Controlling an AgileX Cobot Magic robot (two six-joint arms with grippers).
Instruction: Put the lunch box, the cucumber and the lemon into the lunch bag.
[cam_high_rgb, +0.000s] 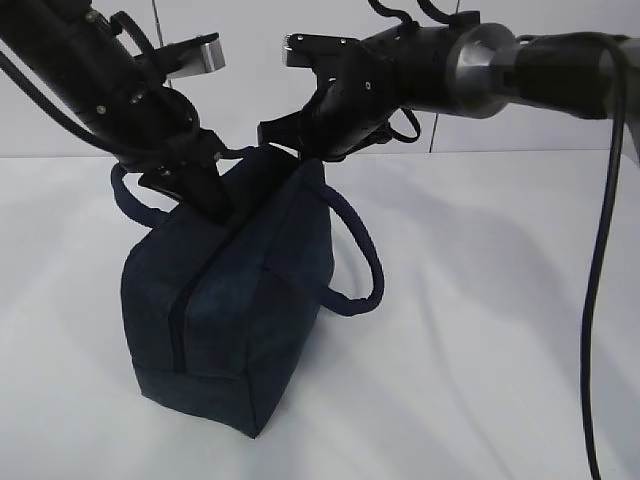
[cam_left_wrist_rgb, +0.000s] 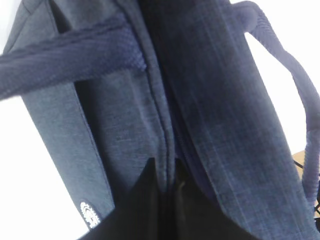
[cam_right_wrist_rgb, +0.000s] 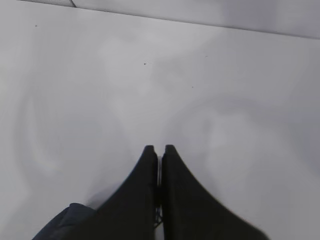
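The white bench (cam_high_rgb: 480, 330) runs bare and matte from the near edge back to a pale wall (cam_high_rgb: 260, 90), where a thin seam marks the join. On the bench, left of centre, stands the lunch bag (cam_high_rgb: 250, 320), a boxy dark navy fabric bag resting upright, its zipper (cam_high_rgb: 183, 330) running down the near end face and along the top seam, which looks drawn together, so nothing inside can be seen. One loop handle (cam_high_rgb: 365, 265) droops off the right side; the other (cam_high_rgb: 130, 195) arcs out behind on the left. In the left wrist view a small white round logo (cam_left_wrist_rgb: 90, 215) shows on the bag's side panel. The left claw (cam_high_rgb: 205, 195) presses down at the top seam, its fingers nearly together; whether they pinch the zipper pull cannot be told. The right claw (cam_high_rgb: 290, 140) sits at the bag's far top end, fingers fully together in the right wrist view, with bag fabric just beneath them.
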